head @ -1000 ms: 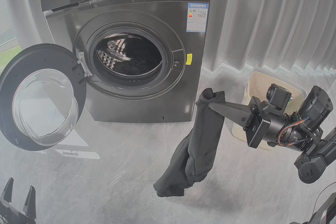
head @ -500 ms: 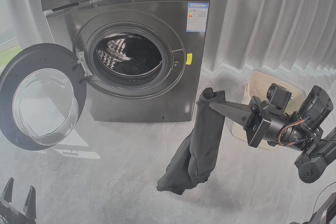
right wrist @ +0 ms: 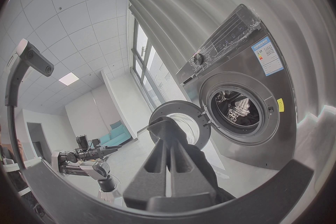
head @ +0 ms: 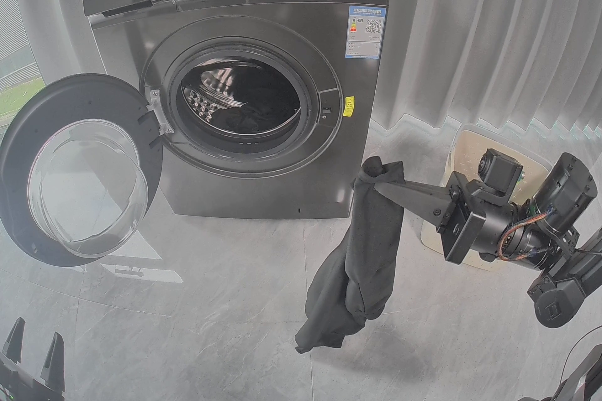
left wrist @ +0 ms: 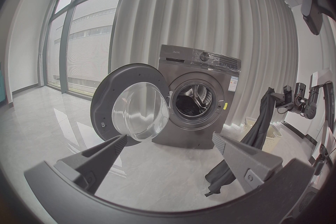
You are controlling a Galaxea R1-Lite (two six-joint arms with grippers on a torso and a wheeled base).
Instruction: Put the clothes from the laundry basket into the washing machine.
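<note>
A dark grey garment (head: 360, 255) hangs from my right gripper (head: 378, 186), which is shut on its top end, in front of and to the right of the washing machine (head: 244, 70). The garment's lower end hangs just above the floor. The machine's round door (head: 75, 167) stands swung open to the left, and dark clothes lie inside the drum (head: 241, 101). The beige laundry basket (head: 467, 155) sits on the floor behind my right arm. My left gripper (head: 34, 352) is low at the bottom left, open and holding nothing. The left wrist view shows the garment (left wrist: 252, 133) and machine (left wrist: 197, 95) ahead.
White curtains (head: 489, 20) hang behind the machine and basket. A window (left wrist: 80, 35) is on the left side of the room. The grey tiled floor (head: 207, 302) in front of the machine is open.
The head view has shifted, so the machine now sits a little further right and higher. The garment's lower end has swung slightly right; the right gripper still holds it.
</note>
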